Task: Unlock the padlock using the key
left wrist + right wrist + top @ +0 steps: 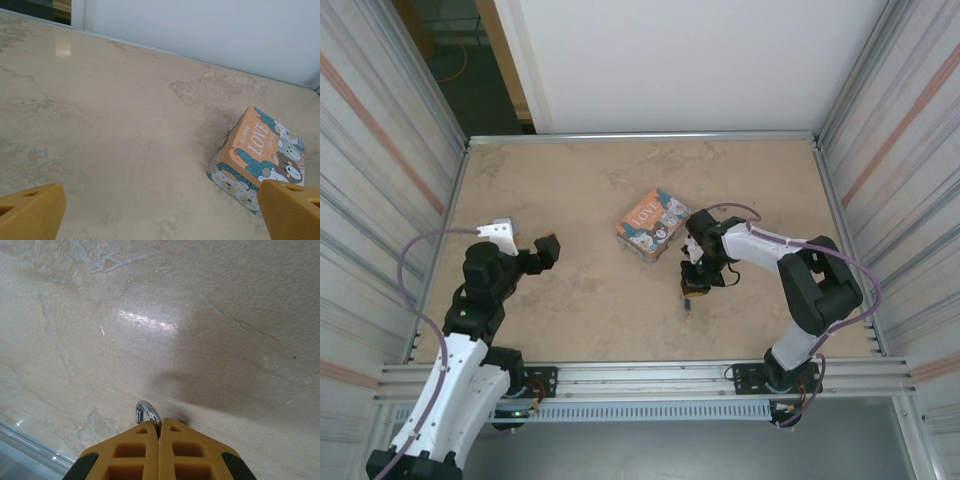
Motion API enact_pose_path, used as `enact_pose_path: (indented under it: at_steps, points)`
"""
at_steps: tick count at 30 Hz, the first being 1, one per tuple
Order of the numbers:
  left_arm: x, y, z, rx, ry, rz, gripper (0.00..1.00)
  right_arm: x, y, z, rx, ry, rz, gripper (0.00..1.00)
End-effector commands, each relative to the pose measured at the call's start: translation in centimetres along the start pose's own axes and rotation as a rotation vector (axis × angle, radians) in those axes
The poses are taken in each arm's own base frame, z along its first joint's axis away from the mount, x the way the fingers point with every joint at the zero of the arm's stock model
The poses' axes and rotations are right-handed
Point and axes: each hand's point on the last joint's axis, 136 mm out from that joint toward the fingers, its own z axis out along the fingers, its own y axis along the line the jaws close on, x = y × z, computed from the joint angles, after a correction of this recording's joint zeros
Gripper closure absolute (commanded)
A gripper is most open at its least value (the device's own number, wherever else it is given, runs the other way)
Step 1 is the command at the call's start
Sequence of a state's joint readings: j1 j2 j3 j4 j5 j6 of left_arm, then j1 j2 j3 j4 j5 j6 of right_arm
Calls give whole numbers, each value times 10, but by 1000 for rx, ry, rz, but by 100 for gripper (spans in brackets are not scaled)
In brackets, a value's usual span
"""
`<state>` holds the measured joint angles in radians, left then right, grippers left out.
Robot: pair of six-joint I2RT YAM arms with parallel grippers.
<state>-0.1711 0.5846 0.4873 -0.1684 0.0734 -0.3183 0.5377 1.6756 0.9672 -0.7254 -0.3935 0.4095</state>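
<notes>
The right jaws are clenched on what is judged the padlock shackle [146,413] — silvery, light, stiff, slippery, better pinched by the body; left jaws are released.

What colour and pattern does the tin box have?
Orange tin box with cartoon bears, LOVE lettering; best in left wrist view.

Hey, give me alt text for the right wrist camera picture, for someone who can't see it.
The right gripper, its orange fingers pressed shut, sits at the bottom edge, with a small curved silvery metal loop poking out between its tips. Beneath lies a glossy beige stone-patterned tabletop, partly darkened by a shadow.
</notes>
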Motion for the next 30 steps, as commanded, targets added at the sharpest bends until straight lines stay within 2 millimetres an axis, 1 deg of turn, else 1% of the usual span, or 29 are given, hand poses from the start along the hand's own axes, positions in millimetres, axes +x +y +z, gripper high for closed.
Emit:
enact_pose_path:
  at_steps: [1, 15, 23, 30]
  points:
    - [-6, 0, 1, 4, -28, -14, 1, -3, 4, 2, -9, 5, -22, 100]
    - [-3, 0, 3, 4, -19, -26, 1, -7, 1, 12, -3, 12, -15, 100]
    - [-1, 0, 9, 8, -6, -45, 1, -7, -2, 15, 8, 14, -15, 100]
    - [-3, -1, 10, 13, -4, -54, 1, -8, -2, 16, 8, 11, -17, 100]
